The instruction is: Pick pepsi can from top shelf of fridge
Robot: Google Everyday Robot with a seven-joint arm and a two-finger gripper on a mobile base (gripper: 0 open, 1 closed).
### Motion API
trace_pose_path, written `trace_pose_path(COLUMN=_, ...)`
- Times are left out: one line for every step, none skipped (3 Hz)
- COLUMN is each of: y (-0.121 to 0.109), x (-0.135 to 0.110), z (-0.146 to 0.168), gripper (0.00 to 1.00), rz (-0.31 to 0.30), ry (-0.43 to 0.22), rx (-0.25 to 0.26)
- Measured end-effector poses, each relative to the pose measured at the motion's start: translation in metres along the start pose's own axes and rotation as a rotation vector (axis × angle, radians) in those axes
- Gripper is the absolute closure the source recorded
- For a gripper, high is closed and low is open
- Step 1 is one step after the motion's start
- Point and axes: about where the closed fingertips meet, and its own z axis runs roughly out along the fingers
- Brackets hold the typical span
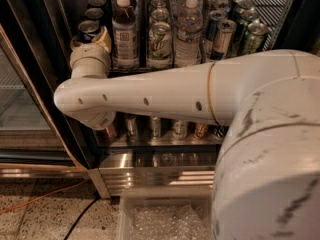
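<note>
Vertically, the pepsi can stands lid-up beside the end effector.

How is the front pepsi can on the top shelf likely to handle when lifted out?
The pepsi can looks like rigid, smooth metal, so it is probably slippery but firm to grip. Standing upright in a tight column of dark cans, it may nudge the one behind. The gripper sits right beside it, at the top shelf's left end.
</note>
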Motion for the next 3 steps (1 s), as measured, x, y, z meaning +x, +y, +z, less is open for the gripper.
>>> trace_pose_path(y=-0.002, x=-0.008, z=-0.004, gripper=1.00, rz=0.066, ry=-0.009, rx=-0.019)
trace_pose_path(y=-0.008, x=-0.035, z=-0.016, gripper=1.00, rz=0.184, ry=-0.057, rx=-0.048)
trace_pose_path(y=-0.015, x=-0.068, z=-0.032, gripper=1.00, rz=0.295, ry=-0.122, rx=-0.068)
